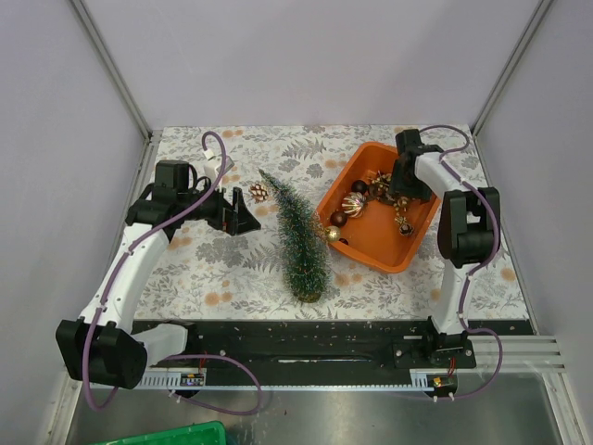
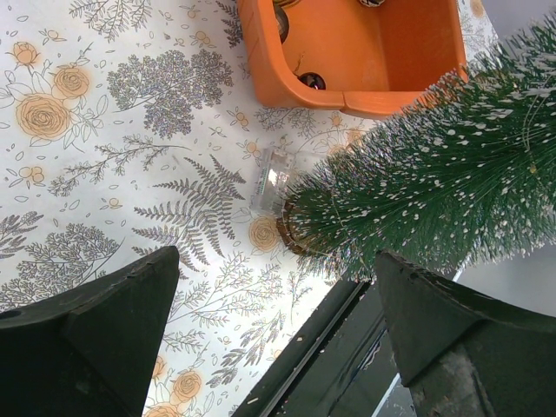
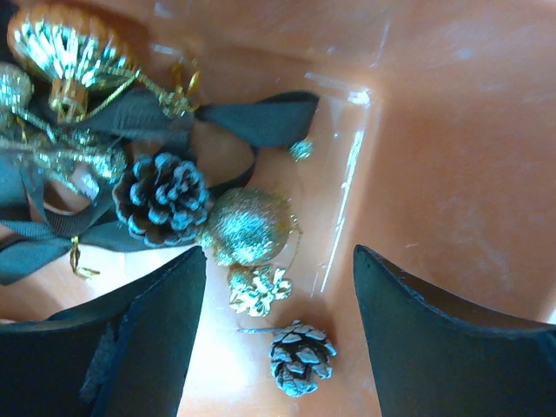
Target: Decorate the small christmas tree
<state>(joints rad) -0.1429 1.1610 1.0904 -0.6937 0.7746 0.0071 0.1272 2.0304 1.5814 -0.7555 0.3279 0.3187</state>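
Note:
The small christmas tree (image 1: 298, 236) stands upright on the floral table. In the left wrist view the tree (image 2: 443, 156) fills the right side. My left gripper (image 1: 237, 212) hovers open just left of it, and the left gripper (image 2: 274, 330) holds nothing. My right gripper (image 1: 404, 191) reaches down into the orange tray (image 1: 408, 252). Its jaws (image 3: 280, 265) stand open around a small gold pinecone (image 3: 257, 289) and a brown pinecone (image 3: 301, 357), touching neither. A gold glitter ball (image 3: 248, 226) lies just beyond.
The tray also holds a larger frosted pinecone (image 3: 162, 198), a shiny gold ornament (image 3: 61, 43), black ribbon (image 3: 261, 117) and dark red baubles (image 1: 353, 205). A loose pinecone (image 1: 258, 192) lies behind the tree, a gold ball (image 1: 332, 234) between tree and tray. The black rail (image 1: 324, 338) borders the front.

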